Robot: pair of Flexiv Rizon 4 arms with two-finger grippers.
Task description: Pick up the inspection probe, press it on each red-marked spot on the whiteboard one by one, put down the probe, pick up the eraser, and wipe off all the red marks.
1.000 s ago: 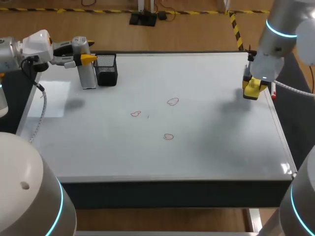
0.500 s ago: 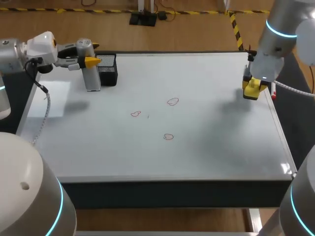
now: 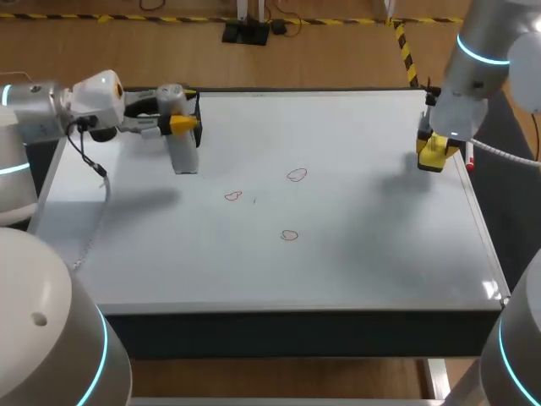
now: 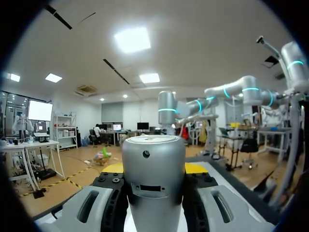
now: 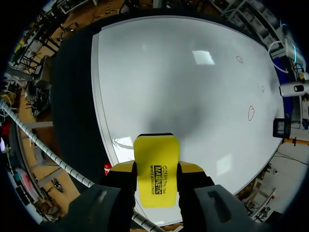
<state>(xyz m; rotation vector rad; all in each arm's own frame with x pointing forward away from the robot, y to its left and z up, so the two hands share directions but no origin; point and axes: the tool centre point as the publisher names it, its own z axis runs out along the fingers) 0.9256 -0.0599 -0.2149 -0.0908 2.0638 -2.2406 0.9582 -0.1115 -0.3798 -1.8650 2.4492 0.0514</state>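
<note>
Two loaded grippers: the left gripper (image 3: 174,117) clamps the grey cylindrical inspection probe (image 3: 183,152) upright for pressing, over the white whiteboard (image 3: 355,127) short of three red marks (image 3: 233,196); the right gripper (image 3: 432,155) grips the yellow block eraser (image 5: 155,166) at the board's right edge, seemingly awaiting wiping.

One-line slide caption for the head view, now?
Left gripper holds the probe upright over the whiteboard; right gripper holds the yellow eraser; three red marks visible.
</note>
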